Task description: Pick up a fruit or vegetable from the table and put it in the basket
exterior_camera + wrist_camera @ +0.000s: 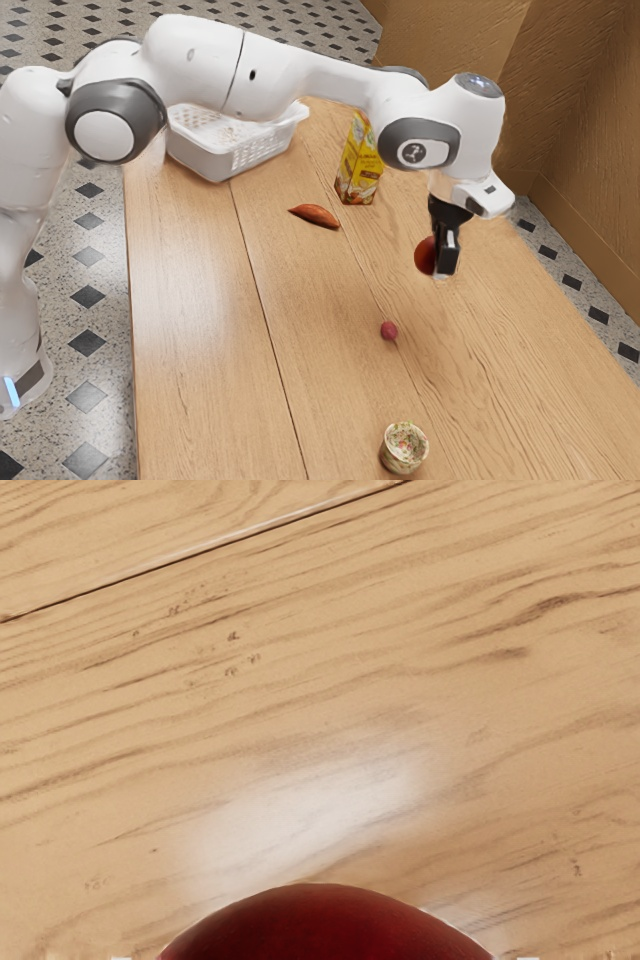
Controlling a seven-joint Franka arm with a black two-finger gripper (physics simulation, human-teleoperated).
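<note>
One round red fruit (pixel 426 256) is pinched between the two fingers of the black gripper (pixel 444 270), well apart from the white basket (pixel 236 157). The wrist view shows the fruit's dark red, rounded top over the wood grain of the table (pixel 200 350).

Between the fruit and the basket, a yellow carton (pixel 359 168) stands upright, close to the direct way across. Beside it, on the basket's side of that way, lies a tapered orange-brown vegetable (pixel 316 215). The basket has slotted walls, and the white arm (pixel 290 75) crosses in front of part of its rim in the exterior view. Nearer that camera are a small pinkish-red ball (pixel 389 330) and, well apart from it, a patterned cup (pixel 404 448).

The carton carries printed lettering and pictures, too small to read. A dark emblem marks the arm's round joint cover (pixel 421 153), with no word legible.
</note>
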